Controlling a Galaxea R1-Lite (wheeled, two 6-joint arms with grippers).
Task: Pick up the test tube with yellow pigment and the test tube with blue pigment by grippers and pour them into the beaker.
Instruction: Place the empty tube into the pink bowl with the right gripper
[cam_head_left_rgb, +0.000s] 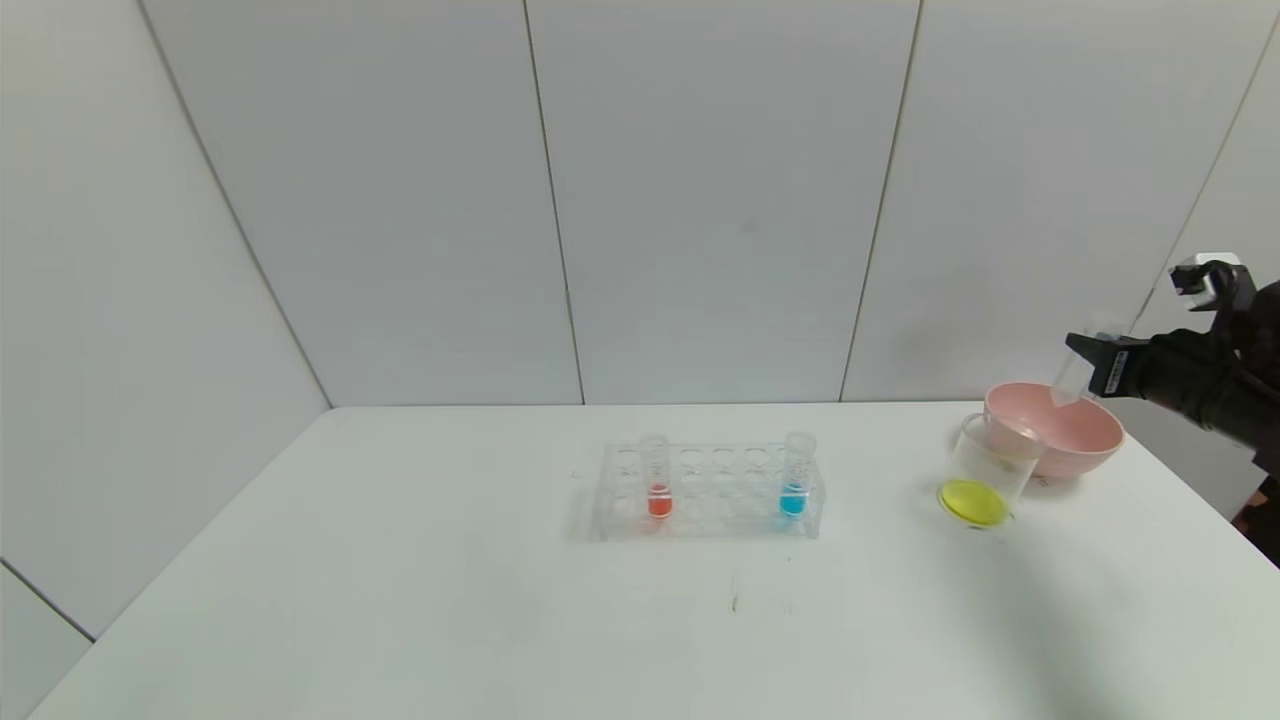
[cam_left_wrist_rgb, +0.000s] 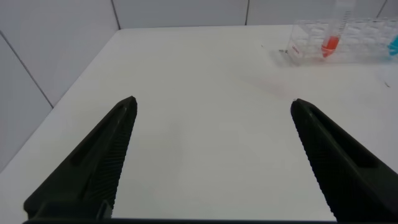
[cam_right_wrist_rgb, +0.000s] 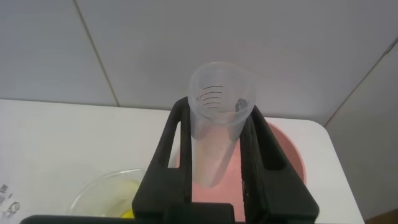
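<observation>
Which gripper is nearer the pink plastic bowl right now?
Right. The right gripper holds an emptied clear test tube just above the pink plastic bowl. The left gripper hangs open over bare table, short of the tube rack.

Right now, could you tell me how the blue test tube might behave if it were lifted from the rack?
The blue test tube looks light: only its bottom holds liquid. Its smooth clear wall may be slippery. Standing upright in the rack, with a tapered tip, it probably couldn't stand alone.
</observation>
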